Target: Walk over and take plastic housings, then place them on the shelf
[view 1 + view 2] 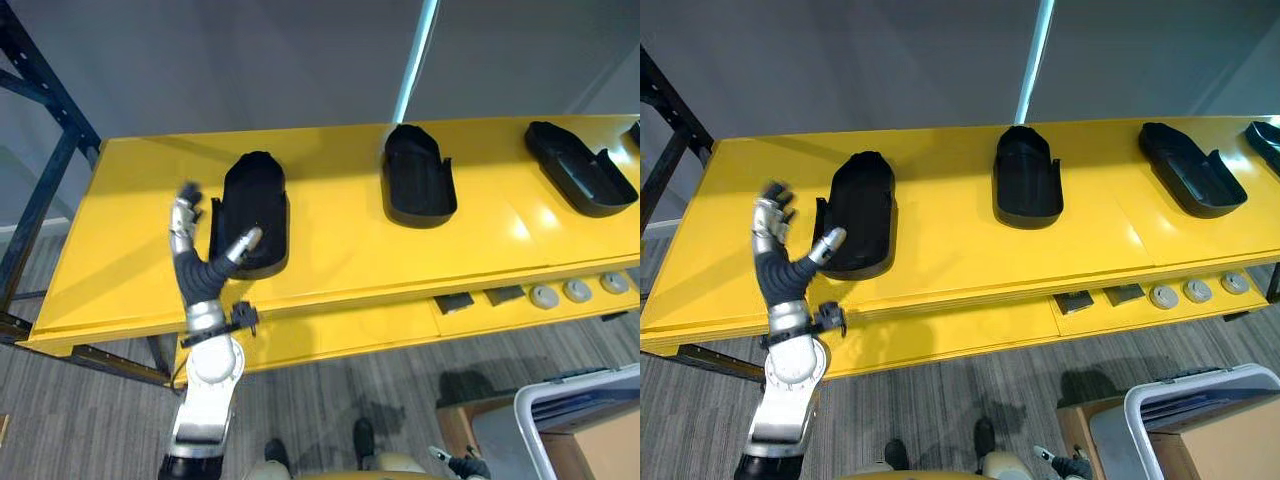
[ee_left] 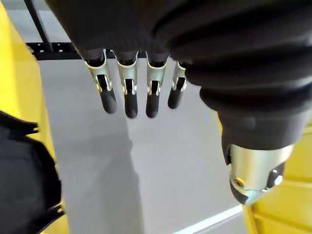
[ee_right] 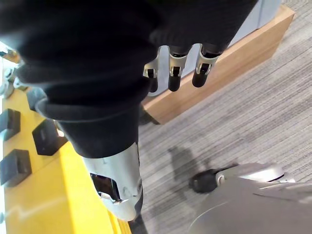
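- A yellow shelf (image 1: 340,260) carries the black plastic housings in a row, each lying with its hollow side up.
- The left housing (image 1: 255,205) is the landmark here; it sits on the shelf top, nearer the left end.
- To the right of the left housing, well apart from it, lies the middle housing (image 1: 418,180); further right again lies the right housing (image 1: 580,170), turned at a slant.
- Beyond that, a fourth housing (image 1: 1265,135) shows partly at the frame's edge.
- The left robot hand (image 1: 195,268) is raised just beside the left housing, on its left and near side, with straight fingers (image 1: 183,215) spread upward and nothing in its grasp.
- Its thumb (image 1: 243,245) points toward the near wall of the left housing; whether it touches cannot be told.
- In the left wrist view the same fingers hang straight, with the left housing's dark edge off to one side.
- The right robot hand (image 3: 173,68) hangs low, well to the right of and below the left housing, over the grey carpet (image 3: 243,112), fingers relaxed and empty.
- On a lower yellow ledge, right of and below the left housing, lie two dark blocks (image 1: 455,303) and three round grey discs (image 1: 577,290).
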### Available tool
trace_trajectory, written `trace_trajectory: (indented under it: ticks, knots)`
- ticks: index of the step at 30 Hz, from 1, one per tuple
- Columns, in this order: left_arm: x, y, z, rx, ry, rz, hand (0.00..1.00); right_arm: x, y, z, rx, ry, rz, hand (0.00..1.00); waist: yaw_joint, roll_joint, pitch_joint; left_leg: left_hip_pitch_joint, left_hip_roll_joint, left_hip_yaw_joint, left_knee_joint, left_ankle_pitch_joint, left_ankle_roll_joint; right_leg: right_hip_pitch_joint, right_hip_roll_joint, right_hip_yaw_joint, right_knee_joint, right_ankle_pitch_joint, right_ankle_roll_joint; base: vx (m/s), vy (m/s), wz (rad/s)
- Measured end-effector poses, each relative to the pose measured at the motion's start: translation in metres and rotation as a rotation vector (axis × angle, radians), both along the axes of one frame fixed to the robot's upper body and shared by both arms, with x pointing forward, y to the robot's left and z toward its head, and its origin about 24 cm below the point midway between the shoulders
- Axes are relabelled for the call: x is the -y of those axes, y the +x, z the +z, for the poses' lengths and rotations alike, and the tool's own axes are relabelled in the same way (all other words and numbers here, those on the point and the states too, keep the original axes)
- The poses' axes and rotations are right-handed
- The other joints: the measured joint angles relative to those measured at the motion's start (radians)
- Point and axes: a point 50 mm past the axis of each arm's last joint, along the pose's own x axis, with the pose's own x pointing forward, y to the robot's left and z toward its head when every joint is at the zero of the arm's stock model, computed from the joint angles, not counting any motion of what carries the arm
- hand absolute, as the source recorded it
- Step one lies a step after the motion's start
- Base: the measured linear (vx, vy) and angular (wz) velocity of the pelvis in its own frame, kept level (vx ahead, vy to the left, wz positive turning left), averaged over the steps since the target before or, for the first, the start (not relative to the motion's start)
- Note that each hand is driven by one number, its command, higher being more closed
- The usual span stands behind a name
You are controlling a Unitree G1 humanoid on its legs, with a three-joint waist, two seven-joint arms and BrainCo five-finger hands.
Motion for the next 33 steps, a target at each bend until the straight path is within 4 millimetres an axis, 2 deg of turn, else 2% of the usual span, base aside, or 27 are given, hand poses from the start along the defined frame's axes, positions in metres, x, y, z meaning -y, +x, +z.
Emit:
trace_trajectory:
  ticks: [2, 5, 9, 14, 23, 25, 33]
  knots:
    - [0.004, 0.002, -0.008, -0.044, 0.012, -0.037, 1.00, 0.000, 0.001, 0.000, 0.004, -0.001, 0.002, 0.00, 0.000, 0.000, 0.000, -0.007, 0.000, -0.003, 0.007, -0.004, 0.002, 0.000, 0.000, -0.003, 0.000, -0.001, 0.001, 0.04, 0.003, 0.10]
    - [0.013, 0.006, -0.035, -0.177, 0.056, -0.124, 1.00, 0.001, 0.004, 0.002, 0.017, -0.010, 0.010, 0.00, 0.005, 0.004, -0.013, -0.002, -0.002, -0.002, 0.014, -0.010, 0.004, 0.000, 0.000, -0.002, 0.000, -0.001, 0.001, 0.03, 0.006, 0.00]
    - [0.018, 0.009, -0.055, -0.263, 0.102, -0.159, 1.00, 0.004, 0.006, 0.003, 0.019, -0.022, 0.023, 0.00, -0.003, 0.015, -0.041, -0.002, -0.004, -0.003, 0.013, -0.010, 0.004, -0.002, -0.002, -0.002, 0.000, -0.001, 0.001, 0.01, 0.002, 0.00]
    - [0.017, 0.011, -0.067, -0.318, 0.111, -0.156, 1.00, 0.006, 0.009, 0.004, 0.023, -0.030, 0.046, 0.00, -0.007, 0.039, -0.061, -0.002, -0.008, -0.002, -0.004, 0.001, 0.002, -0.017, -0.002, 0.004, 0.008, 0.000, 0.000, -0.05, -0.009, -0.04]
    - [0.016, 0.030, -0.071, -0.344, 0.133, -0.124, 1.00, 0.003, 0.013, 0.004, 0.023, -0.020, 0.049, 0.00, -0.018, 0.029, -0.069, 0.021, -0.021, 0.000, -0.076, 0.044, -0.002, -0.016, 0.000, -0.008, -0.016, 0.016, -0.008, -0.01, -0.003, 0.00]
    - [0.015, 0.038, -0.071, -0.348, 0.146, -0.121, 1.00, 0.002, 0.015, 0.004, 0.028, -0.017, 0.049, 0.00, -0.032, 0.029, -0.069, 0.022, -0.027, -0.001, -0.096, 0.055, 0.000, -0.016, 0.000, -0.011, -0.028, 0.023, -0.006, 0.00, 0.000, 0.00]
    - [0.004, 0.069, -0.065, -0.360, 0.214, -0.077, 1.00, 0.000, 0.018, 0.003, 0.033, 0.001, 0.060, 0.00, -0.048, 0.027, -0.070, 0.030, -0.032, 0.004, -0.116, 0.061, 0.000, -0.013, 0.001, -0.009, -0.043, 0.026, -0.006, 0.00, 0.001, 0.00]
